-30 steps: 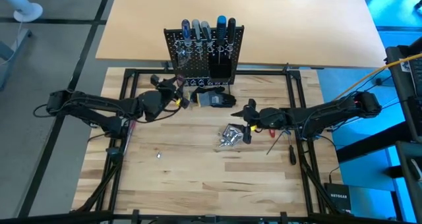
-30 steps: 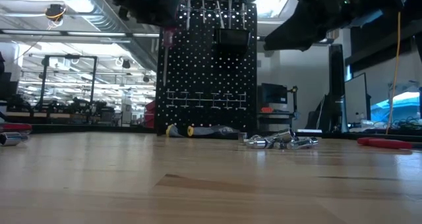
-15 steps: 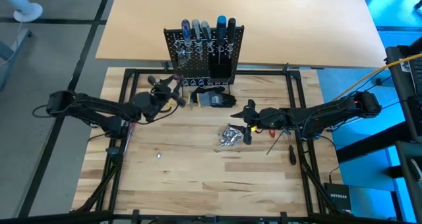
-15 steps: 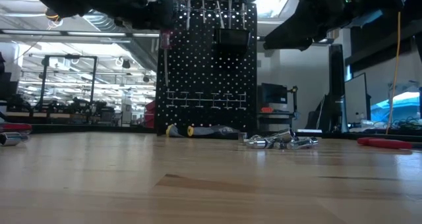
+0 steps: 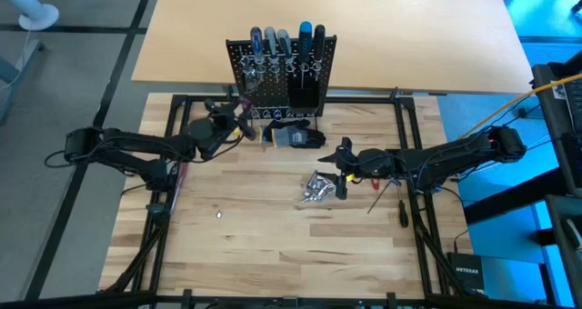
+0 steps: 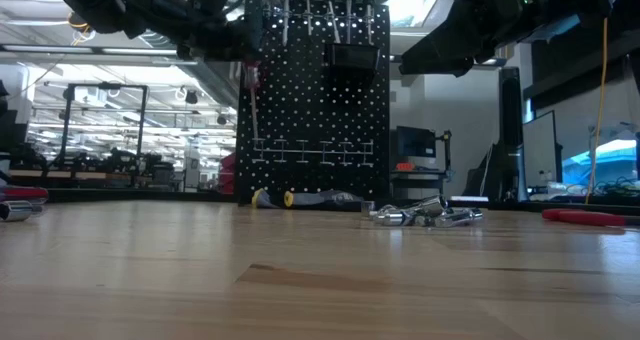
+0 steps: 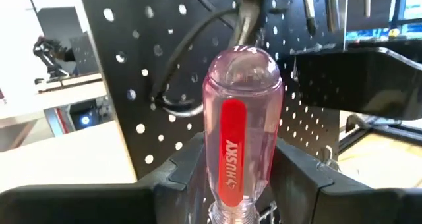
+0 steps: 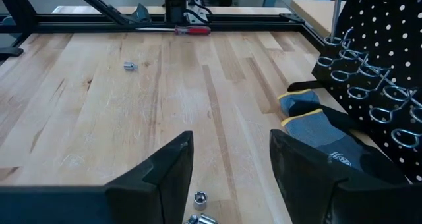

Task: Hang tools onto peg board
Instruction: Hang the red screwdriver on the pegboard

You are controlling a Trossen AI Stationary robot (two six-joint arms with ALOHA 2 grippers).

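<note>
Here your left gripper, jaws clamped on a clear red-cored screwdriver, holds it upright against the peg board at the desk's far edge, handle up for a ring; your right gripper hovers open-jawed, empty, over the silver pieces

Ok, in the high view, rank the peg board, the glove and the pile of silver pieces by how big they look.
1. Peg board, clearly the largest.
2. Glove, lying at the board's foot.
3. Pile of silver pieces, about half the size of the glove.
</note>
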